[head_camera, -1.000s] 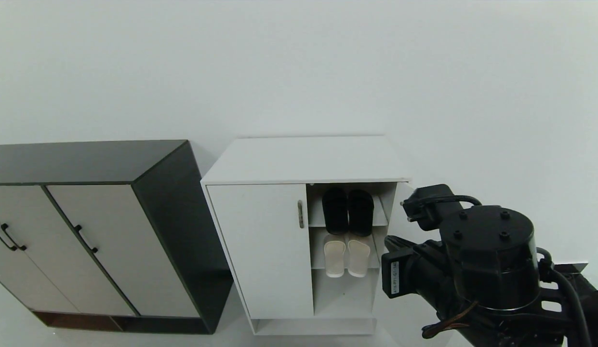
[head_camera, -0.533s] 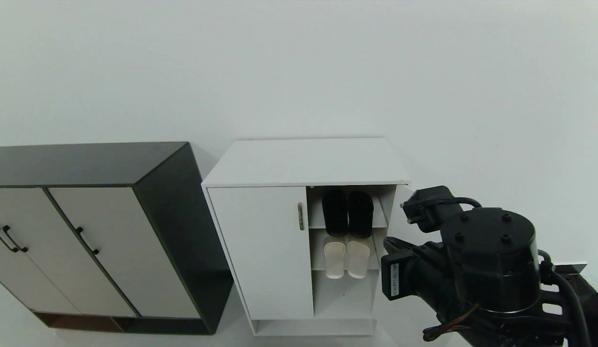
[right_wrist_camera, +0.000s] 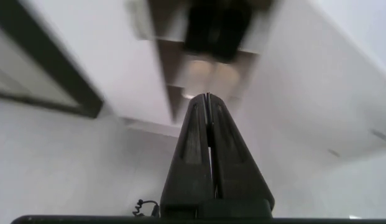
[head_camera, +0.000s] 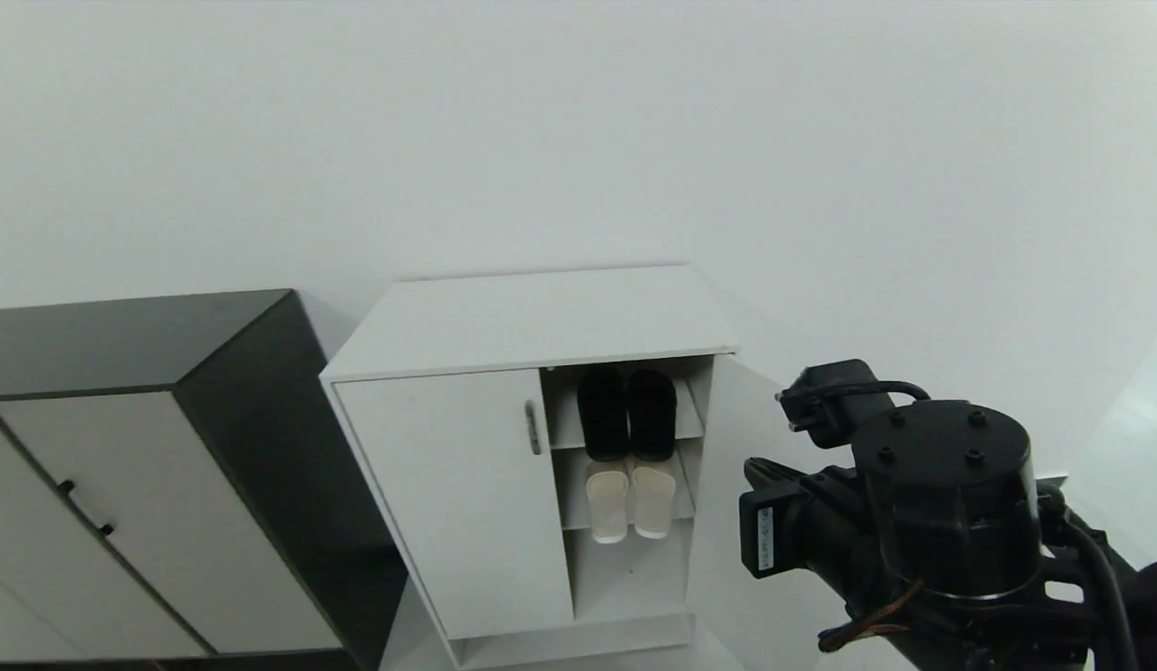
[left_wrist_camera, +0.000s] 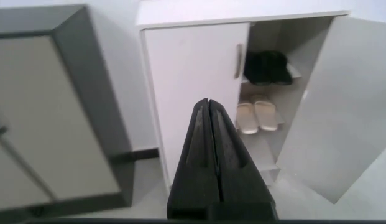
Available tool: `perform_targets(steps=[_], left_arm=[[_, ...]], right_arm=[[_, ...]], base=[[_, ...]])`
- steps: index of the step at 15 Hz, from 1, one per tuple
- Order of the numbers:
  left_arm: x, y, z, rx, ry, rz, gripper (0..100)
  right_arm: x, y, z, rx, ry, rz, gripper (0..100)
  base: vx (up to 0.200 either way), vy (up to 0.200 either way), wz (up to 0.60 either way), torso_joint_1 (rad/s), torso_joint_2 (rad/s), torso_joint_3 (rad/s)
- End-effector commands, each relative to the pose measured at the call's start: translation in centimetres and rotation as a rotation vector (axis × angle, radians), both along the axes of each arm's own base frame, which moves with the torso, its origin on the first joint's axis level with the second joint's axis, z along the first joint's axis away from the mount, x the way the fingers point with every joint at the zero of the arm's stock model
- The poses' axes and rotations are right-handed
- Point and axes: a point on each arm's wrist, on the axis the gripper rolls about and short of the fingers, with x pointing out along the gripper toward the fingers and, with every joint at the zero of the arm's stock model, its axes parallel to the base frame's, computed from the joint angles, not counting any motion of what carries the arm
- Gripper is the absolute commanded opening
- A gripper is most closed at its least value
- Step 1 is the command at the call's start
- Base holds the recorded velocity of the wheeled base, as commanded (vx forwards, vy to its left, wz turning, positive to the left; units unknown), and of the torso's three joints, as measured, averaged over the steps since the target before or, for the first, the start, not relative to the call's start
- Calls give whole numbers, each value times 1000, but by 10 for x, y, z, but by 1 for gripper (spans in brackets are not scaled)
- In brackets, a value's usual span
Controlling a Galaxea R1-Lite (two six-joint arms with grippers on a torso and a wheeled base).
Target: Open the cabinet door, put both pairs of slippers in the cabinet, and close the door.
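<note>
Cabinet (head_camera: 531, 317): standing with its right door (left_wrist_camera: 342, 106) swung open.
Slippers: black slippers (head_camera: 626, 413) are lying on the cabinet's upper shelf, white slippers (head_camera: 631, 501) on the shelf just below.
Right arm (head_camera: 923, 522): hanging right of the cabinet, apart from it.
Left gripper (left_wrist_camera: 209, 104): pointing at the cabinet's front, fingers pressing together.
Right gripper (right_wrist_camera: 208, 98): aiming at the cabinet's open side, fingers pressing together.
Views: your left wrist view is showing the door's inner face; your head view is showing the cabinet's top.
</note>
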Motion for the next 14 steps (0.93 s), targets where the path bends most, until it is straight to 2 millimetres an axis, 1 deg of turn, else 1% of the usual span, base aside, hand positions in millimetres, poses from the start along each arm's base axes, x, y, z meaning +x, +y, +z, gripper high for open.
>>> perform_targets(steps=[1, 5, 6, 8, 9, 12, 14], left_arm=[[0, 0, 0, 0, 0, -1, 0], [0, 0, 0, 0, 0, -1, 0], [0, 0, 0, 0, 0, -1, 0], [0, 0, 0, 0, 0, -1, 0], [0, 0, 0, 0, 0, -1, 0], [0, 0, 0, 0, 0, -1, 0], [0, 0, 0, 0, 0, -1, 0]], right_arm=[[2, 0, 0, 0, 0, -6, 0], [30, -19, 2, -23, -22, -112, 0], [40, -25, 3, -18, -26, -150, 0], [56, -30, 8, -1, -39, -200, 0], [61, -33, 8, -2, -38, -219, 0], [75, -37, 2, -11, -25, -260, 0], [81, -39, -2, -15, -18, -274, 0]], base=[[0, 0, -600, 7, 2, 7], [0, 0, 0, 0, 0, 0], [0, 0, 0, 0, 0, 0], [0, 0, 0, 0, 0, 0], [0, 0, 0, 0, 0, 0], [-200, 0, 0, 1, 2, 2], [0, 0, 0, 0, 0, 0]])
